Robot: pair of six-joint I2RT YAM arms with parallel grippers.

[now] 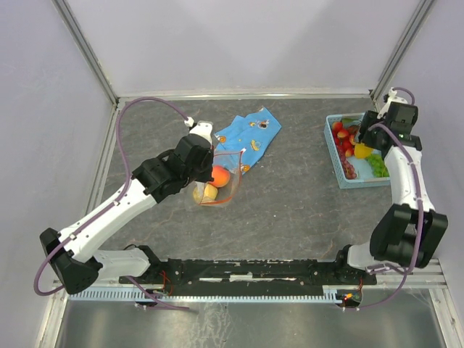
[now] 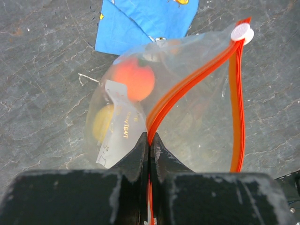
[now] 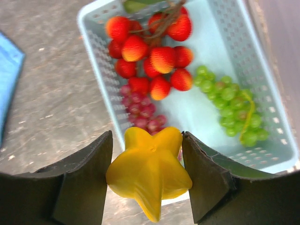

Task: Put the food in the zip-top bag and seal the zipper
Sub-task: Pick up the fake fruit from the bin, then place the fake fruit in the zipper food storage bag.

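The clear zip-top bag (image 1: 217,185) lies on the table with an orange fruit (image 2: 134,78) and a yellow fruit (image 2: 102,123) inside. Its red-orange zipper (image 2: 197,77) stands open, the white slider (image 2: 242,33) at the far end. My left gripper (image 2: 149,140) is shut on the zipper strip at the bag's near corner. My right gripper (image 3: 148,161) is shut on a yellow star-shaped fruit (image 3: 149,169) and holds it above the light-blue basket (image 3: 272,110). In the basket lie red strawberries (image 3: 150,56), green grapes (image 3: 234,105) and purple grapes (image 3: 140,112).
A blue patterned cloth (image 1: 250,134) lies just behind the bag, partly under it. The basket (image 1: 338,161) stands at the table's right rear, near the frame post. The dark stone-patterned tabletop (image 1: 290,203) stretches between bag and basket.
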